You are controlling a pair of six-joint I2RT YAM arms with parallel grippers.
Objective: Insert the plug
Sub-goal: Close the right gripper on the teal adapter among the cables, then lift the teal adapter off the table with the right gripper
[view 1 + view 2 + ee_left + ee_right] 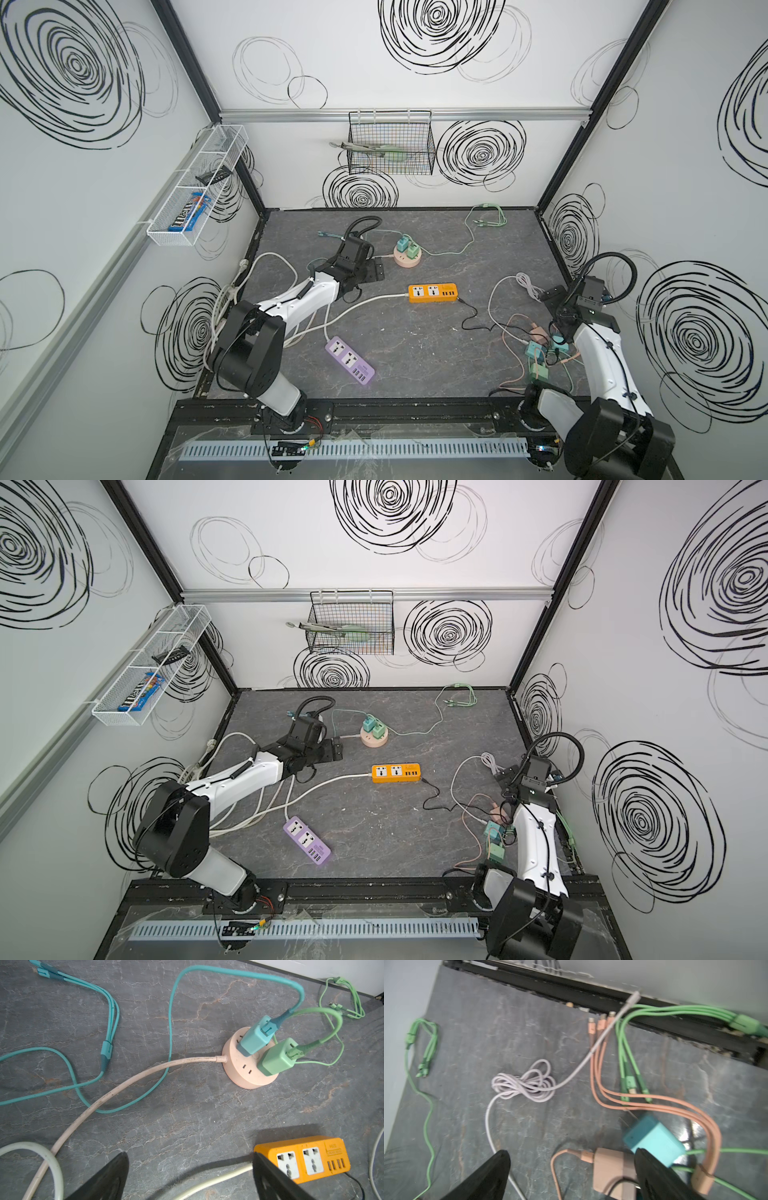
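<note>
Loose chargers lie tangled by the right arm: a pink plug [610, 1169] [539, 332], a teal one [652, 1138] and green ones [538, 372]. My right gripper [571, 1155] [550, 297] is open; in the right wrist view the pink plug shows between its fingers, close to one of them and not gripped. The orange power strip [433, 292] [301, 1159] lies mid-table with both sockets free. My left gripper [189, 1159] [376, 270] is open and holds nothing, to the left of both that strip and a round pink socket hub [249, 1076] that carries a teal and a green charger.
A purple power strip [350, 360] lies front left with its white cord running under the left arm. A black wire leaves the orange strip's right end. A coiled white cable [523, 1084] and green cable ends [488, 216] lie near the back right. Wire baskets hang on the walls.
</note>
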